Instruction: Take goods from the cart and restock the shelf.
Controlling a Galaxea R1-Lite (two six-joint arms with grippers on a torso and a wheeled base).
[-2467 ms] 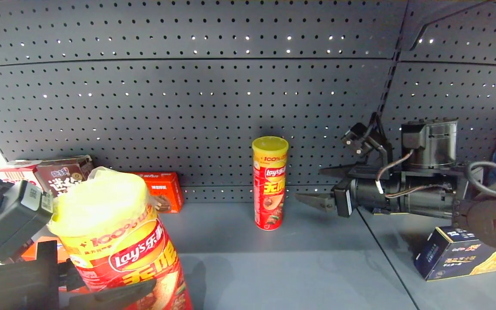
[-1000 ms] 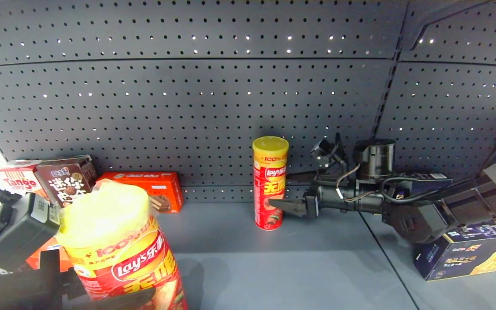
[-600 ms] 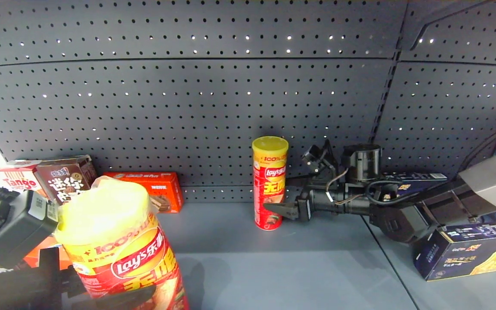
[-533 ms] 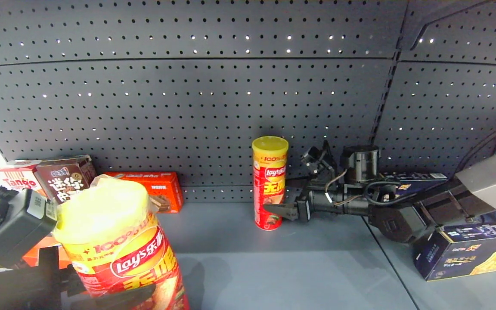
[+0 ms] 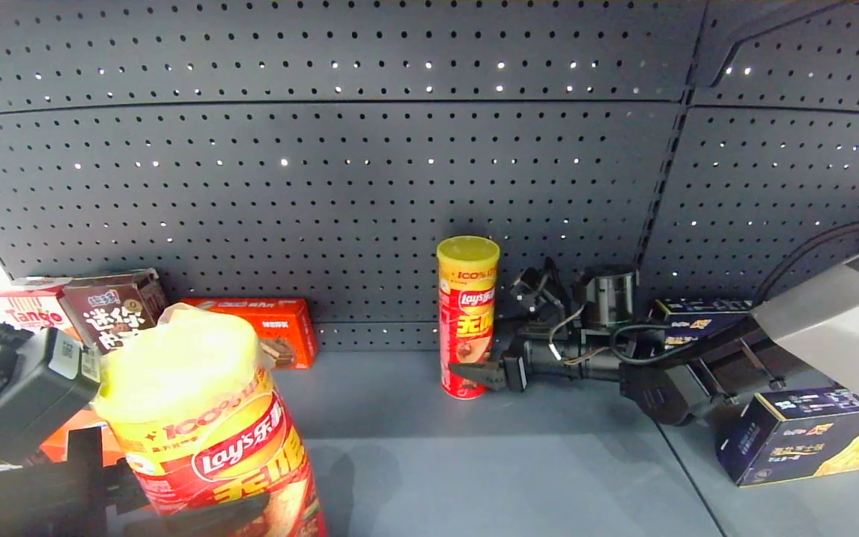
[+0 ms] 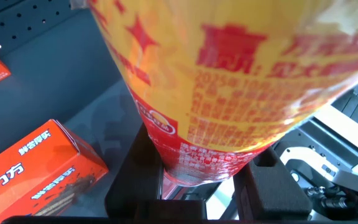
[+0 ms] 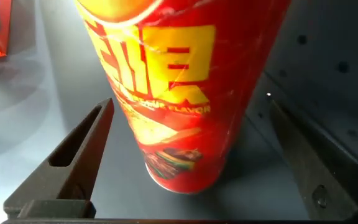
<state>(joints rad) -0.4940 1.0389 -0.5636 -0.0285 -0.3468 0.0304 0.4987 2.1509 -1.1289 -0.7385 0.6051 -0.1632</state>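
A red chips can with a yellow lid (image 5: 467,317) stands upright on the grey shelf (image 5: 474,462), close to the pegboard back wall. My right gripper (image 5: 478,356) is open, with one finger on each side of the can's lower part. The right wrist view shows that can (image 7: 179,93) between the right gripper's (image 7: 190,107) spread fingers, with a gap on each side. At the lower left my left gripper (image 5: 176,496) is shut on a second chips can (image 5: 206,425), held upright in front of the shelf. From the left wrist this can (image 6: 241,81) looms large, clamped low down by the left gripper (image 6: 204,186).
At the back left stand an orange box (image 5: 265,328), a brown box (image 5: 112,309) and a white and red box (image 5: 30,306). A dark blue box (image 5: 802,436) lies at the right front, another (image 5: 698,313) behind the right arm. Bare shelf lies between the cans.
My right gripper has moved left and lower along the shelf until its open fingers flank the standing can. The left gripper and its can have hardly moved.
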